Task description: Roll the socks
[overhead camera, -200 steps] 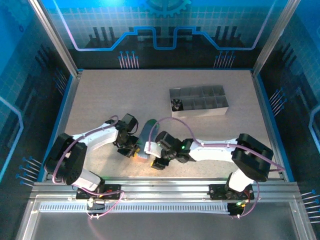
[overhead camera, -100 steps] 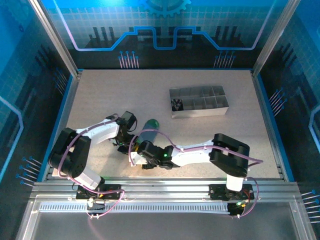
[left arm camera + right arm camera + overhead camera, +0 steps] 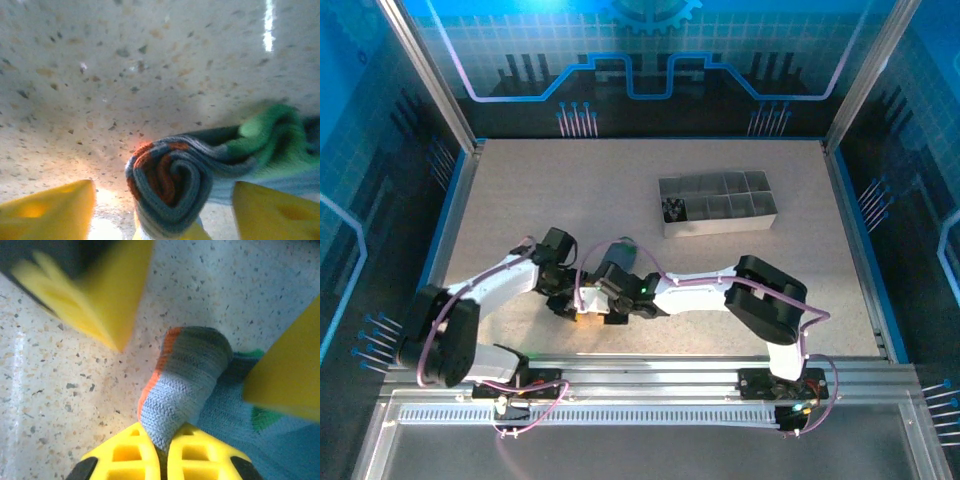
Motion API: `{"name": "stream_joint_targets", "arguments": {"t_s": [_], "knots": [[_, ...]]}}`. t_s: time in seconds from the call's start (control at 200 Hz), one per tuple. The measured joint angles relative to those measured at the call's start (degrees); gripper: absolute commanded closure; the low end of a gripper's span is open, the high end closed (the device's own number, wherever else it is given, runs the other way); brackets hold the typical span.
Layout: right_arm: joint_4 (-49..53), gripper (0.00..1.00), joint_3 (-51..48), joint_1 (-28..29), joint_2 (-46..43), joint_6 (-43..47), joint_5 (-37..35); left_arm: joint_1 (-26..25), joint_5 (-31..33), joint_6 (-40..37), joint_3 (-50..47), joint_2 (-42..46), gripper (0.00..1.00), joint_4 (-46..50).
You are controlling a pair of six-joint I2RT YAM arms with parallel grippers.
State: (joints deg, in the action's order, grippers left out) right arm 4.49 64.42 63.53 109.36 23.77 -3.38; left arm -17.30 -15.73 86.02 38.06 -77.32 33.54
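A speckled beige surface (image 3: 520, 200) carries a grey divided plastic tray (image 3: 720, 226) toward its far right. Near the front edge, the white left arm (image 3: 500, 282) and white right arm (image 3: 695, 296) meet over a blue-grey striped fabric sock (image 3: 170, 182) with a green cuff and an orange-red toe. Its toe end is wound into a tight roll and the cuff trails behind on the surface. The left pincer (image 3: 162, 212) stands wide, with a yellow finger on either side of the roll, holding nothing. The right pincer (image 3: 164, 452) is closed, nipping the roll's edge.

Sock (image 3: 170, 187) on table (image 3: 540, 190) near front edge, tray (image 3: 720, 226) behind, to right.
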Motion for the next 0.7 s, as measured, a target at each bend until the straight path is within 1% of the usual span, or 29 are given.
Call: {"name": "stream_joint_targets", "arguments": {"t_s": [0.08,0.155,0.26,0.305,0.39,0.435,0.58,0.7], "knots": [[1.57,1.00,1.55,-2.49,0.59,-2.29,6.23,1.99,0.79,0.17,-1.31,4.31,0.13,-0.96],[3.54,1.00,2.84,-5.27,1.90,-4.68,12.52,3.65,0.68,0.24,-2.08,8.20,0.13,-1.55],[5.92,1.00,5.07,-8.83,3.72,-8.09,20.61,4.46,0.24,-0.07,-4.52,12.63,0.22,-4.79],[6.99,1.00,6.16,-10.16,4.76,-9.55,23.93,4.50,-0.17,0.07,-6.12,13.81,0.27,-6.34],[9.51,1.00,8.79,-12.63,7.30,-12.31,30.16,4.50,-1.16,-0.46,-8.83,14.91,0.36,-8.15],[10.62,1.00,10.05,-13.68,8.59,-13.49,33.07,4.50,-1.46,-0.42,-10.08,15.30,0.38,-8.94],[14.08,1.00,13.73,-16.90,12.96,-17.16,42.60,4.02,-2.16,-0.42,-12.66,15.82,0.39,-12.09],[15.37,1.00,15.23,-18.67,15.56,-20.00,48.50,2.62,-2.14,-0.39,-14.21,14.84,0.39,-17.11]]}}
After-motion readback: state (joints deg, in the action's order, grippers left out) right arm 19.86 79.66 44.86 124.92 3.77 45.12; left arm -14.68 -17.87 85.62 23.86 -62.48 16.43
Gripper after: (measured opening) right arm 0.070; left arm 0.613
